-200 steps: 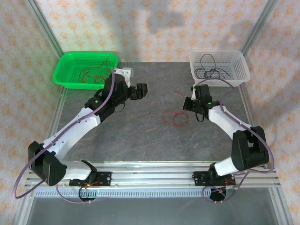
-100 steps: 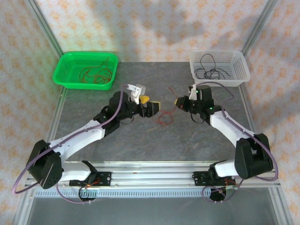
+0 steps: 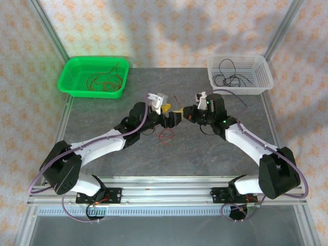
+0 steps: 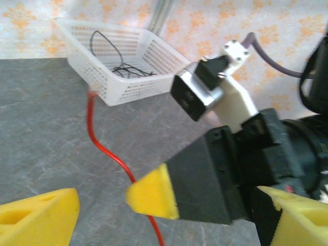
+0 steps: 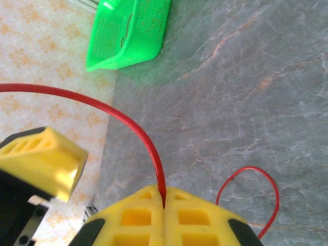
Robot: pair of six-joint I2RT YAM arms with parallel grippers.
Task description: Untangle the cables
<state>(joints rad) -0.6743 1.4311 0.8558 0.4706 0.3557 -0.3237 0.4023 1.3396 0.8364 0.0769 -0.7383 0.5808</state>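
Note:
My right gripper (image 5: 164, 195) is shut on a thin red cable (image 5: 138, 130), which arcs up and left from between its yellow pads. A second red loop (image 5: 251, 171) curves over the grey table (image 5: 246, 77) below. In the top view the right gripper (image 3: 186, 112) and the left gripper (image 3: 174, 116) meet tip to tip at mid-table, and the red cable (image 3: 165, 134) dangles under them. The left gripper (image 4: 166, 207) is open, and one yellow-tipped finger of the right gripper sits between its pads (image 4: 41, 212). The red cable (image 4: 105, 151) runs past that finger.
A green basket (image 3: 72, 72) at the back left holds several red cables (image 3: 102, 81). A white mesh basket (image 3: 256, 82) at the back right holds black cables (image 3: 228, 78). Metal frame posts stand at the back corners, and a rail runs along the near edge.
The left arm swung from beside the green basket to mid-table. The right gripper moved left with the red cable, which lifted off the table. The two grippers now meet.

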